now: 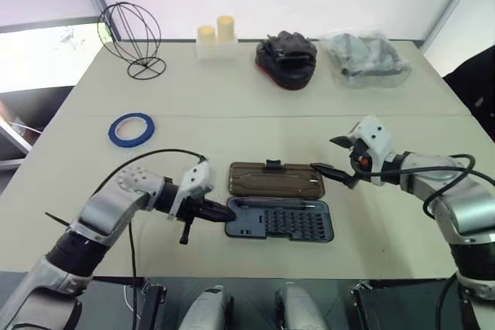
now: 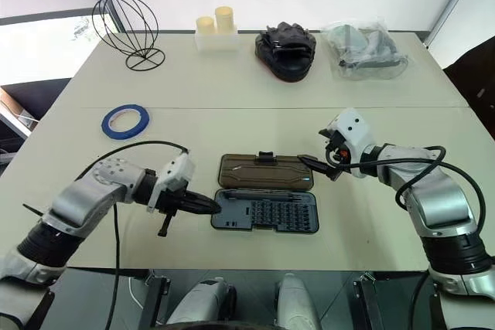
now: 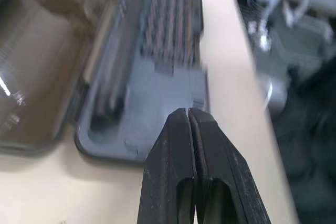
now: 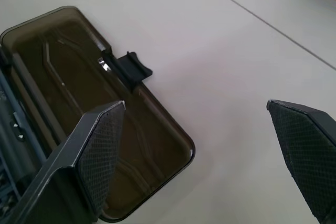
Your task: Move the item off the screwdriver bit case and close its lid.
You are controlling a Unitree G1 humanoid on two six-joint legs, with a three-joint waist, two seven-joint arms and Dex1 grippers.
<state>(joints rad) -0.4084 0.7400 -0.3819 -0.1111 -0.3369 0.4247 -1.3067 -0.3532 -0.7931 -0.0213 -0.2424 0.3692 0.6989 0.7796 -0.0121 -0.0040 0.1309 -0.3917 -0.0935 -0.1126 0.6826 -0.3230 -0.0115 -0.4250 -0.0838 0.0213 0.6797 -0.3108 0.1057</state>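
Observation:
The screwdriver bit case [image 1: 282, 220] lies open near the table's front edge, its dark blue-grey tray showing rows of bits. The smoky-brown lid [image 1: 276, 179] lies flat behind the tray, with its black latch tab [image 4: 131, 69] on the far edge. Nothing rests on the tray or the lid, and I cannot tell which thing is the item. My left gripper [image 1: 230, 212] is shut and empty, its tips [image 3: 187, 113] at the tray's left end. My right gripper [image 1: 332, 156] stands open and empty just off the lid's right end [image 4: 79, 103].
A blue tape roll [image 1: 131, 129] lies at the left, apart from the case. Along the back edge stand a wire sphere [image 1: 131, 36], two pale cylinders [image 1: 216, 35], a black pouch with red trim [image 1: 287, 58] and a clear plastic bag [image 1: 363, 58].

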